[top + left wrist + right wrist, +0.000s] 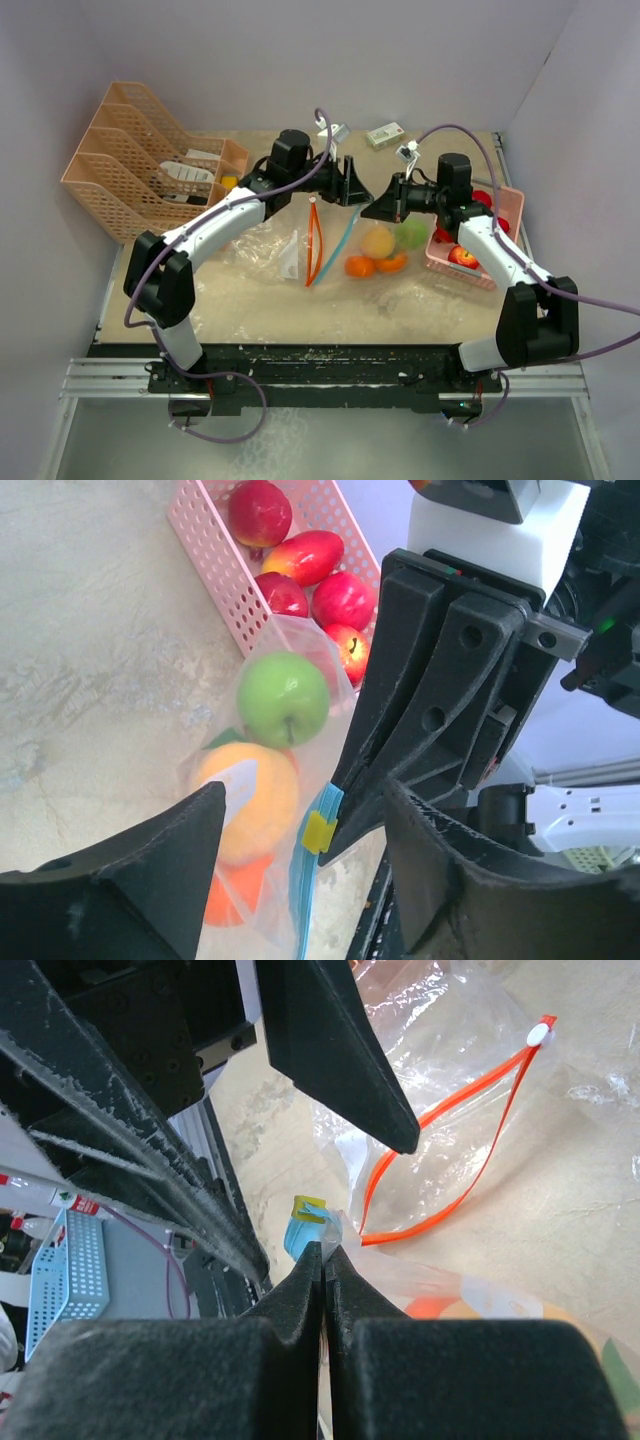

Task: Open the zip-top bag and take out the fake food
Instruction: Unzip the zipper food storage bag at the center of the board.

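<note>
Fake food (247,802), a green apple (283,695) among orange fruit, lies inside the blue-zipped bag (300,630) on the counter (250,300), at the left of the left wrist view, just beside the right hand (338,825). That hand is pinched tight on the bag's edge next to the yellow slider (317,832). The left hand (305,800) stands wide, fingers either side of the slider. I judge it should close squarely on the slider, then draw it along the zip while the right anchors.
</note>
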Robot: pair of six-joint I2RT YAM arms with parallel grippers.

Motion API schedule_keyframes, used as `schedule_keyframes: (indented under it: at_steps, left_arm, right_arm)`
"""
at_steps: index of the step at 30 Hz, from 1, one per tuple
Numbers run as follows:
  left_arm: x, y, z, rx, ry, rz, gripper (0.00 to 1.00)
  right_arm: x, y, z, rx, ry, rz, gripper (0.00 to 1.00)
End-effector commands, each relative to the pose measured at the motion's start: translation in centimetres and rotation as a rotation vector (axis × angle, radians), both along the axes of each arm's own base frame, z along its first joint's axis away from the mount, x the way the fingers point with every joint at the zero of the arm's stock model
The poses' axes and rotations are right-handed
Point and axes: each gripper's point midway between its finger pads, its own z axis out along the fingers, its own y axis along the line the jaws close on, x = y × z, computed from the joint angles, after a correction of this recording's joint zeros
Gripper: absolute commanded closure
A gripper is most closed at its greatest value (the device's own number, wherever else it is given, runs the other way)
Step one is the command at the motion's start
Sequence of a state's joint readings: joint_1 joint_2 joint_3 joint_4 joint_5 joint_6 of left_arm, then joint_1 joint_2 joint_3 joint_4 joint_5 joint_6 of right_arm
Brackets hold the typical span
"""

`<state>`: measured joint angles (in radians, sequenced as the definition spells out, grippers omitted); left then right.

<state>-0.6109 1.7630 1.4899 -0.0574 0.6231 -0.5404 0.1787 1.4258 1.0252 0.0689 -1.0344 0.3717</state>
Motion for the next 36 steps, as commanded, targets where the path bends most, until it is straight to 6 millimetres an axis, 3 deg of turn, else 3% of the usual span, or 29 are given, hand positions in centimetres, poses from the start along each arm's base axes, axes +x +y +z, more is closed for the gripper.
schedule_keyframes:
  at_steps: [1,8,13,21,36]
  left_arm:
    - [-0.3,1.3,3.4,-0.029,-0.097,0.026,0.43]
    - [-0.5,1.6,3.3,-0.024,-0.098,0.02,0.63]
    - [-0.9,1.3,3.3,-0.037,-0.093,-0.006,0.56]
    - [-1.3,1.6,1.2,0.026,-0.084,0.007,0.55]
    - [-0.4,0.9,2.6,0.008,-0.114,0.007,0.55]
  right_arm:
    - [0.1,0.3,1.0,0.019,-0.048,0.004,1.0]
    - [0.2,0.3,1.0,0.02,-0.044,-0.001,1.0]
    - [0.3,0.2,0.9,0.019,-0.035,-0.01,1.0]
    - [0.7,0.2,1.1,0.02,-0.037,-0.02,1.0]
    - [0.7,0.2,0.7,0.019,-0.02,-0.019,1.0]
